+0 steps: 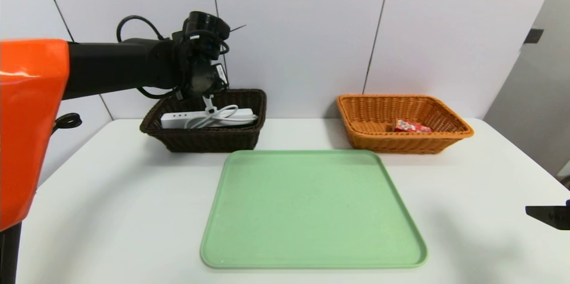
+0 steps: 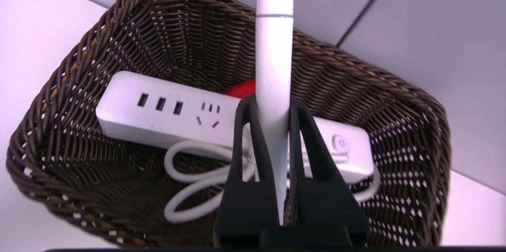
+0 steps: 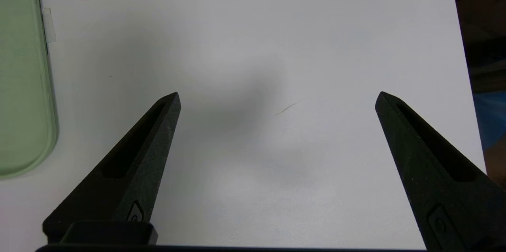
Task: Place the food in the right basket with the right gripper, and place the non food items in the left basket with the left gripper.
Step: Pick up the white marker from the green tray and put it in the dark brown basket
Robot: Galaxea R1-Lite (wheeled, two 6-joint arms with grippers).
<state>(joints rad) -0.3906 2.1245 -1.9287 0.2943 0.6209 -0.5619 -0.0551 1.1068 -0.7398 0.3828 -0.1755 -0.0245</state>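
Note:
My left gripper (image 1: pixel 205 95) hangs over the dark brown left basket (image 1: pixel 153 120) and is shut on the slim white marker (image 1: pixel 209 105). In the left wrist view the marker (image 2: pixel 274 66) stands between the two black fingers of that gripper (image 2: pixel 272 111), above the basket (image 2: pixel 79 58). The white power strip (image 2: pixel 158 113) lies inside with its coiled cord (image 2: pixel 197 189). The red snack pouch (image 1: pixel 412 126) lies in the orange-tan right basket (image 1: pixel 449 135). My right gripper (image 3: pixel 276 98) is open over bare table at the front right, holding nothing.
A green tray (image 1: pixel 311 208) lies flat in the middle of the white table, and its edge (image 3: pixel 23 86) shows in the right wrist view. A small red thing (image 2: pixel 241 89) peeks from behind the power strip. A white panelled wall stands right behind both baskets.

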